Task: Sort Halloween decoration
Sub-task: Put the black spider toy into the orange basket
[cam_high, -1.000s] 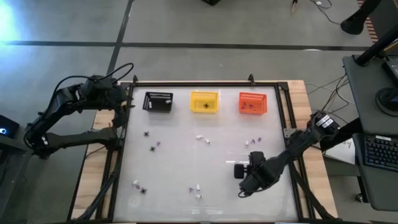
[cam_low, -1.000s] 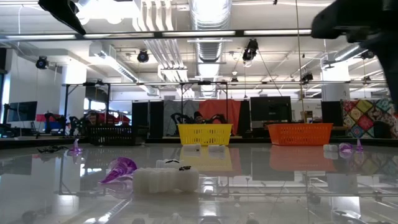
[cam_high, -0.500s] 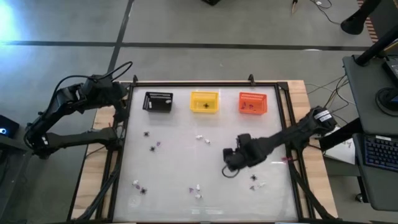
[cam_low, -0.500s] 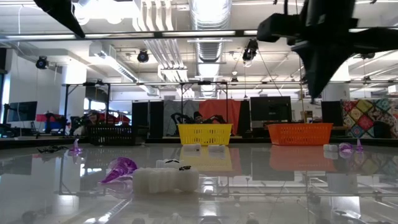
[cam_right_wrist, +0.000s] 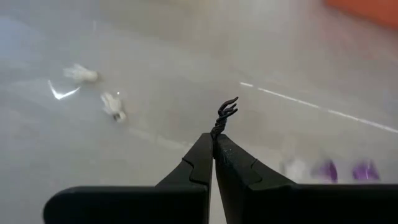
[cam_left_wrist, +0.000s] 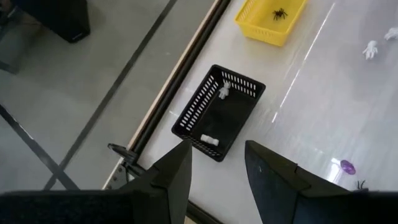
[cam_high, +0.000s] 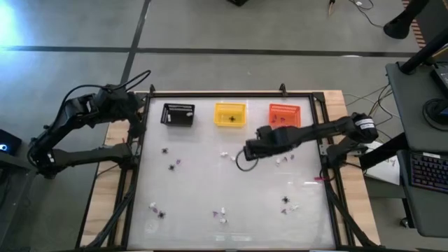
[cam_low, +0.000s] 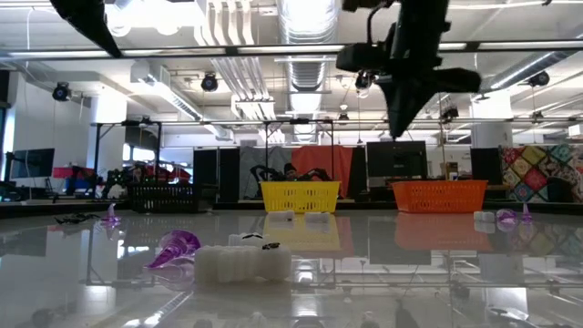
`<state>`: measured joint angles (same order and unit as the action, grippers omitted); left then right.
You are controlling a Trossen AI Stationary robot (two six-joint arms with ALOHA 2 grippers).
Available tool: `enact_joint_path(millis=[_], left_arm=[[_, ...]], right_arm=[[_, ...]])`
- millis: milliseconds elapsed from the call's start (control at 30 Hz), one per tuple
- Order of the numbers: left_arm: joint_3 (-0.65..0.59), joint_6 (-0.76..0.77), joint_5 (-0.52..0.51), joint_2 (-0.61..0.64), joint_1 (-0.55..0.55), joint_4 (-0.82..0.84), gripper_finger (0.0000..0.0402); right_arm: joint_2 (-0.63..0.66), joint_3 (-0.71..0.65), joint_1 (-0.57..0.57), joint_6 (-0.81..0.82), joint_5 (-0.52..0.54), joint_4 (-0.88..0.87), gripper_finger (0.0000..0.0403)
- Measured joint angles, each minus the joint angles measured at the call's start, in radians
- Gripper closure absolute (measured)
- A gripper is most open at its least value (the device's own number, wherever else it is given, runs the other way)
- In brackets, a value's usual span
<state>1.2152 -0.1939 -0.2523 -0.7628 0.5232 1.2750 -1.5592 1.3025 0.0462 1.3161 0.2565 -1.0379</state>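
Note:
My right gripper (cam_high: 246,152) hangs over the middle of the table, in front of the yellow basket (cam_high: 230,114), shut on a small black spider-like trinket (cam_right_wrist: 225,114). In the low view the right gripper (cam_low: 398,130) is well above the tabletop. My left gripper (cam_high: 137,112) waits open at the table's far left corner, left of the black basket (cam_left_wrist: 221,118), which holds white bits. A black spider lies in the yellow basket (cam_left_wrist: 272,15). White, black and purple trinkets lie scattered on the table, such as white bits (cam_high: 225,155) and a black spider (cam_high: 166,150). My right gripper pinches the black spider-like trinket by its lower end (cam_right_wrist: 216,130) between the very tips of its two fingers. The fingers slant downward. The rest of the trinket sticks out beyond the fingertips, lifted clear of the table.
The orange basket (cam_high: 284,116) stands at the far right, in a row with the black and yellow baskets. White and purple bits (cam_high: 283,159) lie just right of my right gripper. More trinkets (cam_high: 288,203) lie near right, a purple bit (cam_low: 173,248) and white bits (cam_low: 241,262) near the front edge.
My right gripper, still shut, has swung from the table's near right part toward the far edge and somewhat left, toward the yellow basket, rising a little and rolling at the wrist.

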Motion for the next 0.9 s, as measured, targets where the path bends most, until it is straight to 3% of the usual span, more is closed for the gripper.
enact_joint_path(millis=[400,900], left_arm=[[0.000,0.122,0.000,0.002,0.000,0.037,0.0269],[0.000,0.185,-0.001,0.002,0.000,0.110,0.0269]], right_arm=[[0.000,0.002,-0.269,-0.397,-0.100,0.214,0.0394],[-0.062,0.002,-0.493,-0.663,-0.210,0.512,0.0394]])
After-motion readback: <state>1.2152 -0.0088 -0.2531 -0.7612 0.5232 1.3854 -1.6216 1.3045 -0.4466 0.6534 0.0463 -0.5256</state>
